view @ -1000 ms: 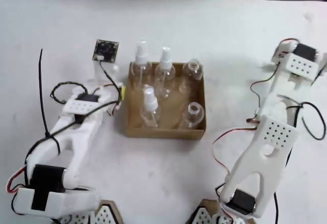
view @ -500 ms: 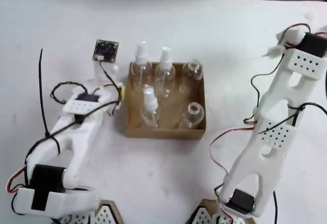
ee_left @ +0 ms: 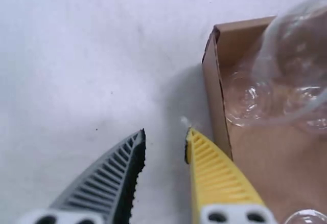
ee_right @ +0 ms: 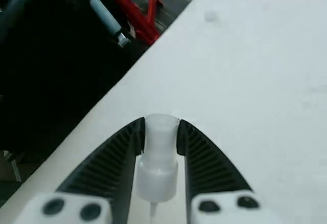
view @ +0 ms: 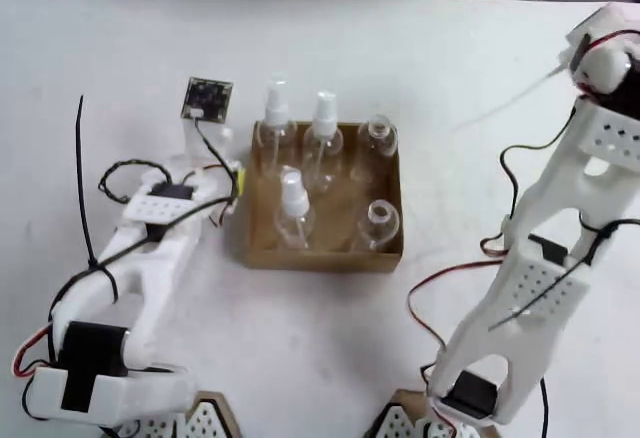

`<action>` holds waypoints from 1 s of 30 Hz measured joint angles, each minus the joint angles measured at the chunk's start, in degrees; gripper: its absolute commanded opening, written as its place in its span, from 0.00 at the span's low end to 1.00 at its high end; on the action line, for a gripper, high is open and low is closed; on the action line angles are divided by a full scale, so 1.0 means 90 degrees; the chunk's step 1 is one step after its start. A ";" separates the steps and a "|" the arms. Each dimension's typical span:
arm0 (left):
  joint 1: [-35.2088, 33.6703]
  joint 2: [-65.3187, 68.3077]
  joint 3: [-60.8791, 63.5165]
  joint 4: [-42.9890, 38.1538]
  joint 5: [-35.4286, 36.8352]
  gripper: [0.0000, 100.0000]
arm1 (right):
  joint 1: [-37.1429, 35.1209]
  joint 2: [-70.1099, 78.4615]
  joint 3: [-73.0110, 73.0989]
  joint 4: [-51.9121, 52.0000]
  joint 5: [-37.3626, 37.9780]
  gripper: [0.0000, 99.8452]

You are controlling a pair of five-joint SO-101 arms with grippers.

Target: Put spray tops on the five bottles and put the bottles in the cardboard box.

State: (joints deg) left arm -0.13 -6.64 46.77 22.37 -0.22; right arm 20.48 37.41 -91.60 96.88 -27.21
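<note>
1. Cardboard box [view: 325,257]: sitting open side up near the middle of the bench [view: 420,68] and holding all five bottles upright.

2. Bottles wearing spray tops, three. One bottle [view: 275,130] is standing in the box's far left corner. A second bottle [view: 322,143] is standing just beside it along the far wall. A third bottle [view: 293,210] is standing toward the near wall.

3. Bottles with bare necks, two. One bare bottle [view: 376,148] is occupying the far right corner. The other bare bottle [view: 376,223] is occupying the near right corner.

4. Loose spray top [ee_right: 157,155]: the right wrist view is showing it clamped between the two black fingers of the right gripper [ee_right: 160,129], its thin tube pointing back toward the camera. The bench's edge and a dark room are lying beyond. The high view is placing that arm raised over the bench's far right corner, well apart from the box.

5. Left gripper [ee_left: 164,141]: hanging open over bare bench just beside the box's left wall, with nothing between its grey finger and its yellow finger. The left wrist view is showing that gap, plus the box's corner and clear bottle bases inside.
</note>
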 measured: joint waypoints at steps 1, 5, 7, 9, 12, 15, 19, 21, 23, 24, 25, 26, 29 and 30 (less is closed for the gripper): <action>0.0000 0.0000 0.0000 0.0000 0.0000 0.12 | 0.0000 -0.0186 0.0000 0.0000 0.0088 0.02; 0.0000 0.0000 0.0000 0.0000 0.0000 0.12 | 0.0000 -0.1035 0.0000 0.0020 0.0557 0.02; 0.0000 0.0000 0.0000 0.0000 0.0000 0.12 | -0.0029 -0.1485 0.0000 0.0020 0.0860 0.02; 0.0000 0.0000 0.0000 0.0000 0.0000 0.12 | -0.0156 -0.1934 -0.0010 0.0020 0.1231 0.02; 0.0000 0.0000 0.0000 0.0000 0.0000 0.12 | -0.0469 -0.2481 -0.0010 0.0049 0.1915 0.02; 0.0000 0.0000 0.0000 0.0000 0.0000 0.12 | -0.0742 -0.2911 -0.0010 0.0059 0.2452 0.02; 0.0000 0.0000 0.0000 0.0000 0.0000 0.12 | -0.0840 -0.3399 -0.0010 0.0078 0.2647 0.02; 0.0000 0.0000 0.0000 0.0000 0.0000 0.12 | -0.0879 -0.3663 0.0137 0.0078 0.2657 0.02; 0.0000 0.0000 0.0000 0.0000 0.0000 0.12 | -0.0967 -0.4024 0.0606 0.0078 0.2667 0.02; 0.0000 0.0000 0.0000 0.0000 0.0000 0.12 | -0.1035 -0.4220 0.0938 0.0078 0.2667 0.02; 0.0000 0.0000 0.0000 0.0000 0.0000 0.12 | -0.1114 -0.4405 0.1338 0.0078 0.2667 0.02; 0.0000 0.0000 0.0000 0.0000 0.0000 0.12 | -0.1221 -0.4581 0.1788 0.0078 0.2667 0.02; 0.0000 0.0000 0.0000 0.0000 0.0000 0.12 | -0.1524 -0.5079 0.3184 0.0068 0.2667 0.02; 0.0000 0.0000 0.0000 0.0000 0.0000 0.12 | -0.1602 -0.5206 0.3604 0.0059 0.2667 0.02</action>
State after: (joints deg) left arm -0.13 -6.64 46.77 22.37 -0.22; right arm 6.07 -9.45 -59.16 97.41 -3.21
